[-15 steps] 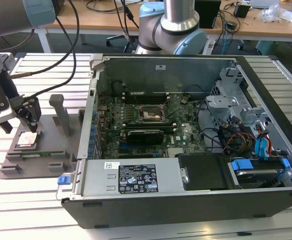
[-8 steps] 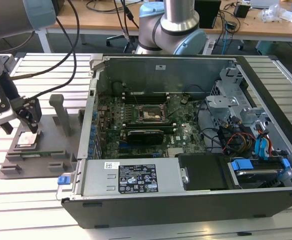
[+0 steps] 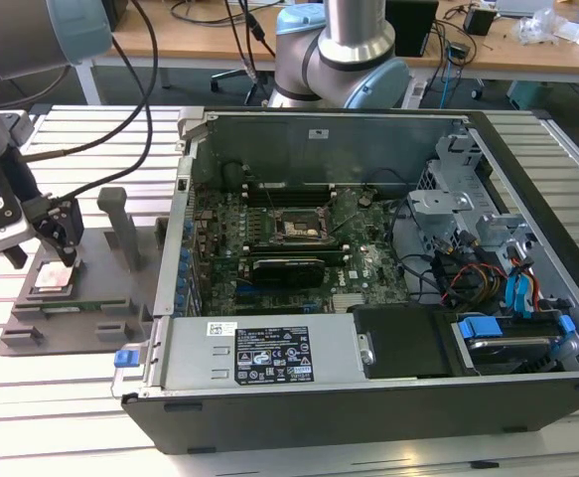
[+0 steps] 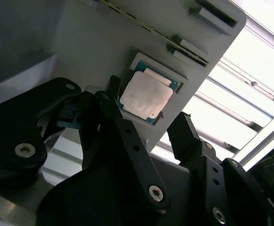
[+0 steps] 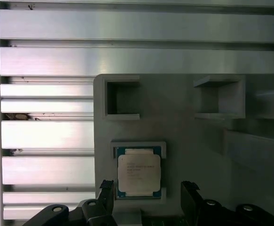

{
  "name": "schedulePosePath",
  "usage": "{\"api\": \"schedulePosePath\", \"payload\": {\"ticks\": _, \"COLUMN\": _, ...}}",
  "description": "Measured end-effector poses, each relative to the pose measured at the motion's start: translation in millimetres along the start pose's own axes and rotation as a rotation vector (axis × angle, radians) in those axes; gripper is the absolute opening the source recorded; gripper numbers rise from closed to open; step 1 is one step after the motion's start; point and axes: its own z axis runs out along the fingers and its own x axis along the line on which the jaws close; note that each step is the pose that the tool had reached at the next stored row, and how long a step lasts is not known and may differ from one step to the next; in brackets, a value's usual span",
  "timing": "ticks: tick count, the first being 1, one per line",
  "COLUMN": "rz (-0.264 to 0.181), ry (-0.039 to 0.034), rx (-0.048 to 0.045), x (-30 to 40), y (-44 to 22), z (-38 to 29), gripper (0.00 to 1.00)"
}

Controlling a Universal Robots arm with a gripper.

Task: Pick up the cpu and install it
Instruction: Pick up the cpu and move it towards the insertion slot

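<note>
At the exterior view's left, the claw (image 3: 43, 256) hung just above the chip (image 3: 53, 276), which lay flat in a recess of the grey holder (image 3: 145, 283) on the slatted desk (image 3: 31, 397). In both wrist views its fingers (image 5: 107, 187) stood spread on either side of the chip, gripping nothing. The chip lay silvery top up, nearly square, with its edges parallel to the recess. Well to the right stood an open computer case (image 3: 319, 139).
</note>
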Motion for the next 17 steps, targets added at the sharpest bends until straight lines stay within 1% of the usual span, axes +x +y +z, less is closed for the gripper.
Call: {"api": "schedulePosePath", "payload": {"ticks": 17, "rz": 0.0, "ry": 0.0, "rx": 0.0, "x": -0.2, "y": 0.4, "z": 9.9, "gripper": 0.68}}
